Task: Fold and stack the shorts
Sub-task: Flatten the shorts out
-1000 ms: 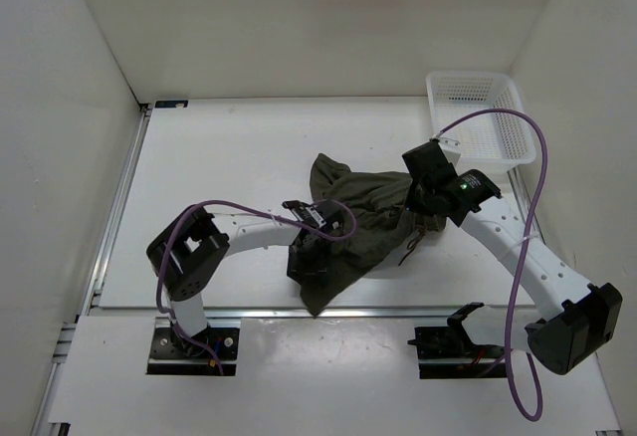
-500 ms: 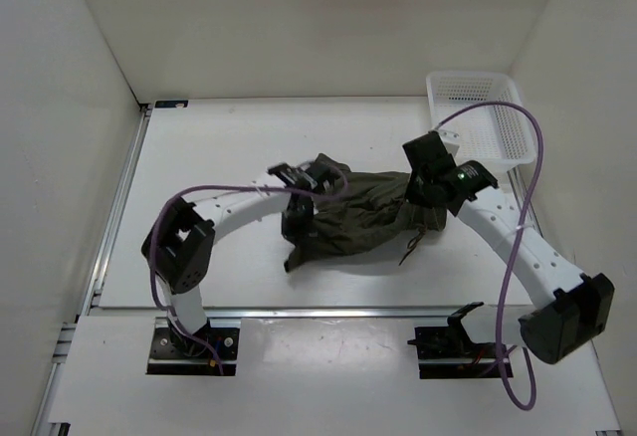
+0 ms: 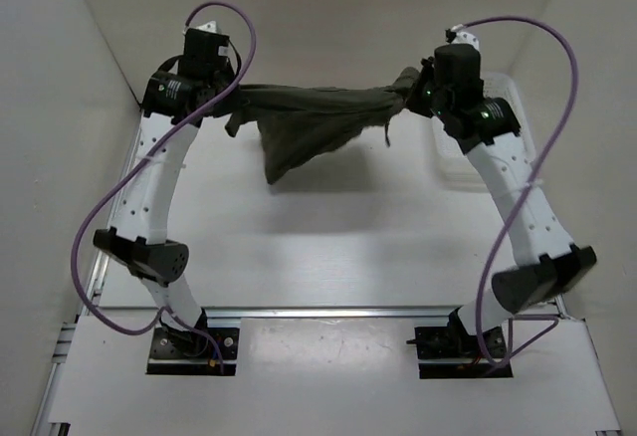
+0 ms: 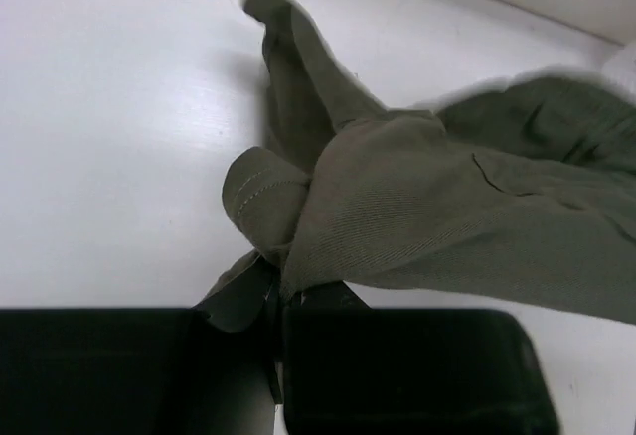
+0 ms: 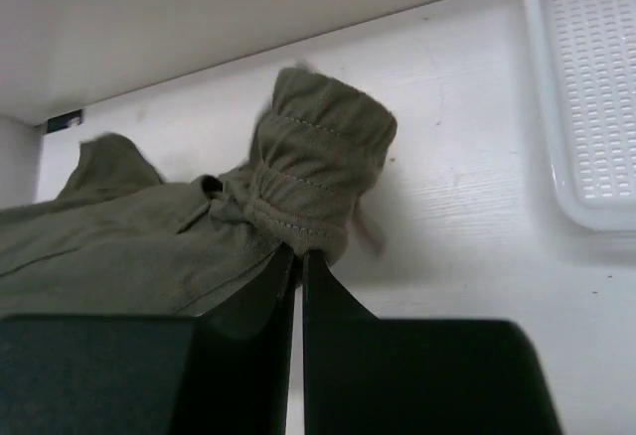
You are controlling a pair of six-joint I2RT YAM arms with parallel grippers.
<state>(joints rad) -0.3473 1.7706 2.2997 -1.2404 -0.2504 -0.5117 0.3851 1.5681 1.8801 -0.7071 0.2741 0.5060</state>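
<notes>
Shorts (image 3: 309,117): olive ribbed weave, wrinkly, in a taut triangular drape.

A: What sits at the far right?
B: A white rectangular plastic mesh basket (image 5: 596,97), on the flat white tabletop (image 3: 328,247) near the back corner.
A: And around it?
B: Plain white walls (image 3: 328,18) on three sides, and a silver metal rail (image 3: 328,312) along the near edge.

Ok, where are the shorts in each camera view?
Top external: shorts stretched across the upper middle.
Left wrist: filling centre and right.
Right wrist: left and centre.
Shared landmark: white basket, right of the shorts overhead and top right in the right wrist view.
</notes>
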